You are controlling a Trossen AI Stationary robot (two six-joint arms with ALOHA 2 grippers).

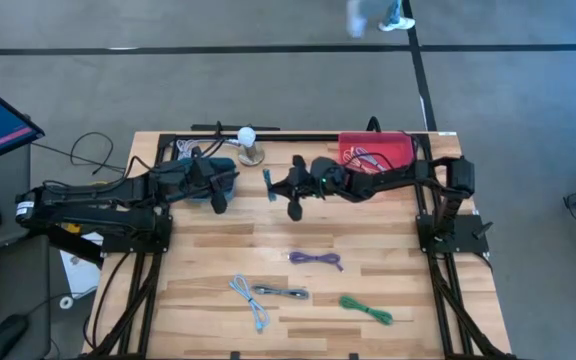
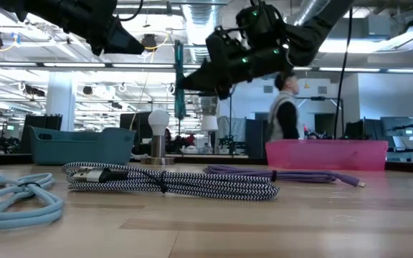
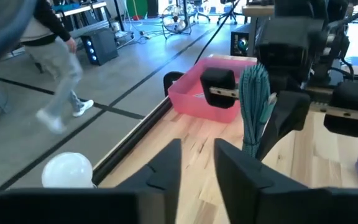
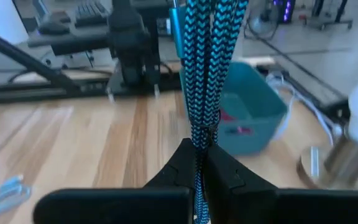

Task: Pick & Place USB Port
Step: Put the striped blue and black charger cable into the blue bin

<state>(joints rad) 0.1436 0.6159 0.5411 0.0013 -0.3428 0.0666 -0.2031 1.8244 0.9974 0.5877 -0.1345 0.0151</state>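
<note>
The right hand, clamped on the teal braided cable (left hand apart, empty), may drop it outside the teal bin if released early.

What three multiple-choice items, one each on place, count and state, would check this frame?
1. Where is the teal braided cable?
A. lying in the pink bin
B. hanging from the right gripper above the table
C. flat on the table's front edge

2. How many cables lie on the table?
A. one
B. two
C. four

3. How do the left gripper's fingers stand?
A. apart, holding nothing
B. shut on a cable
C. shut on the bulb

Key: B, the right gripper pinches it in the air; C, purple, light blue, striped and green; A, the left gripper shows a bare gap.
</note>
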